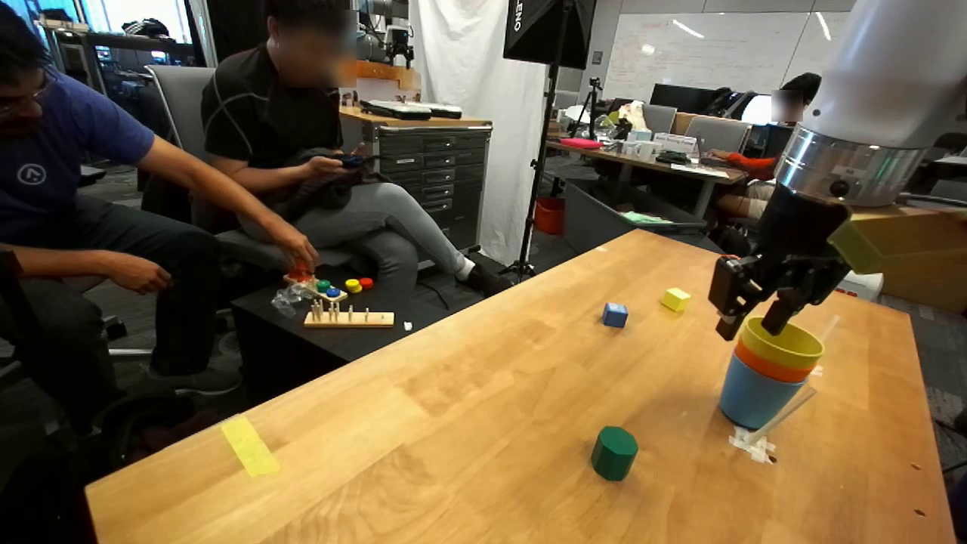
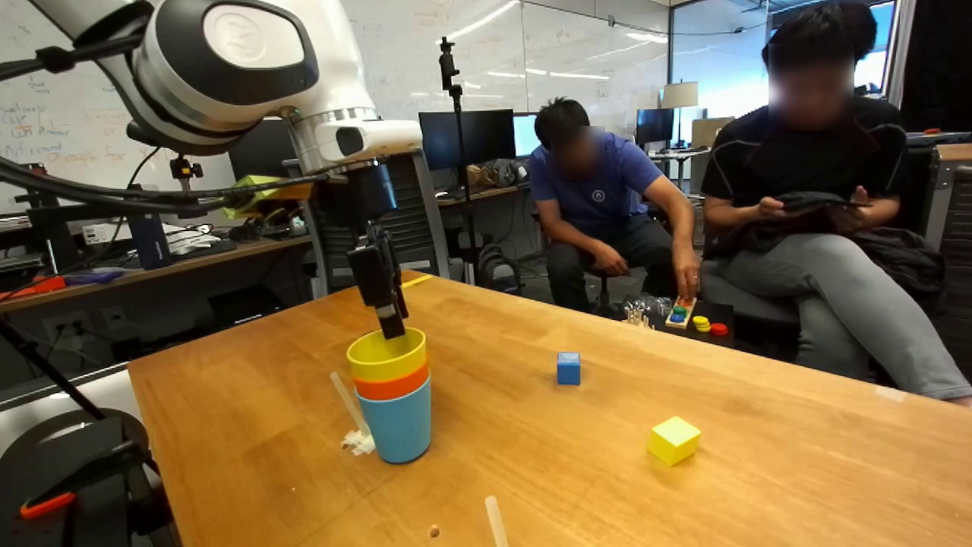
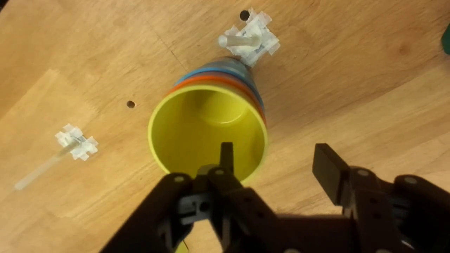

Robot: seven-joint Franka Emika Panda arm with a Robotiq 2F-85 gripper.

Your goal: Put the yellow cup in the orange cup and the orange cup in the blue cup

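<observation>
Yellow cup (image 2: 386, 366) sits in the orange cup (image 2: 392, 386), itself in the blue cup (image 2: 399, 424) on the table (image 2: 266, 410). Likely light, smooth, stiff plastic; best pinched at its exposed rim. The gripper (image 3: 272, 156) hangs spread over its rim, holding nothing.

Yellow cup (image 3: 197, 135) looks like smooth plastic with a satiny shine inside, and the orange cup (image 2: 392, 388) and blue cup (image 2: 399, 427) seem like the same stuff outside, just a soft sheen. Table (image 1: 453, 431) is wood, grain showing, with a slight gloss. The straws (image 3: 239, 41) look like cloudy plastic, and the tape (image 3: 268, 41) is papery and crinkled (pretty raggedy at the edges, honestly). Gripper (image 1: 752, 325) is mostly dull black, while the collar (image 1: 850, 168) above it is shiny metal. Green block (image 1: 613, 455) looks matt. The curtain (image 1: 472, 83) is white cloth, and the whiteboard (image 2: 493, 83) is glossy.
</observation>
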